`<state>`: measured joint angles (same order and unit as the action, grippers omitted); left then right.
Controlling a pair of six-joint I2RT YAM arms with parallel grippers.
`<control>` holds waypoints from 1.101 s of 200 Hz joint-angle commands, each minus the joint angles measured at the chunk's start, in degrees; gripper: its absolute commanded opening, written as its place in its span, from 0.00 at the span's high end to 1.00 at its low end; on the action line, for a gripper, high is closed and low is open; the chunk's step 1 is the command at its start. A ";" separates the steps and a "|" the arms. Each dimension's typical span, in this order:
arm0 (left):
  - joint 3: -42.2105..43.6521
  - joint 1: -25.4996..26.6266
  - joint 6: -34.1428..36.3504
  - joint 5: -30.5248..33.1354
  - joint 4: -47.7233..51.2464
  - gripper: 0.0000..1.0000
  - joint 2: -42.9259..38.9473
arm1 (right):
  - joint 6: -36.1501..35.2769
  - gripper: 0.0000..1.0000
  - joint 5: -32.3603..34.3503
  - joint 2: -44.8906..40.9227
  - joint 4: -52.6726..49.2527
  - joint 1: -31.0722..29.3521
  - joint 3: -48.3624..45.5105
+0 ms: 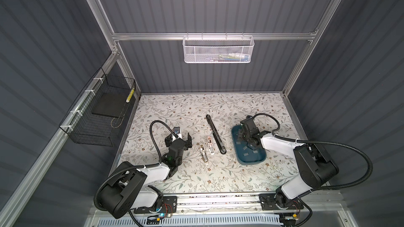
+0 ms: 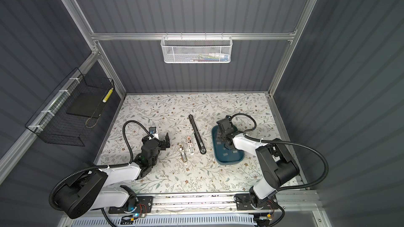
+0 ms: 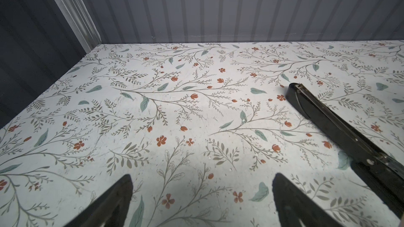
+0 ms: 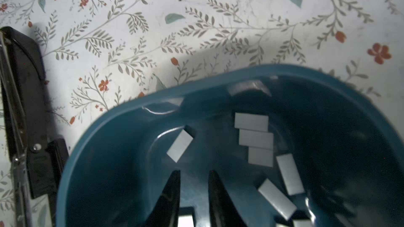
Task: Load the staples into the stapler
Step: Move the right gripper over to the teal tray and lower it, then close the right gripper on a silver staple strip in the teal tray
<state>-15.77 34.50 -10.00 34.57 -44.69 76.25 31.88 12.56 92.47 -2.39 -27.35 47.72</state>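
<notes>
over the blue tray (image 4: 109, 132), the right gripper (image 4: 194, 172) held its jaws narrowly apart, a staple strip (image 4: 179, 146) lying obliquely just beyond them.

Staples (image 4: 185, 221) between fingers (image 4: 169, 197), cropped

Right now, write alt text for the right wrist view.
Two dark fingers, slightly apart, hover over grey staple strips scattered in a blue tray. A black stapler lies beside the tray on the floral table.
</notes>
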 commanded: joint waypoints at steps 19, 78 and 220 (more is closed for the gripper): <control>-0.40 -0.05 0.42 0.59 -0.66 0.00 -0.62 | 0.11 0.68 -0.45 4.04 0.25 0.05 3.80; -0.36 -0.05 0.29 0.43 -0.75 0.00 -0.76 | 1.30 0.60 3.58 7.45 -1.54 0.01 5.23; 0.55 -0.05 0.05 -0.99 -0.67 0.00 -1.81 | 0.87 0.61 5.84 4.40 -0.92 -0.12 0.03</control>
<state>-15.75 34.50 -10.02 33.91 -44.69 75.59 32.58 18.02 98.30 -3.31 -27.42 49.01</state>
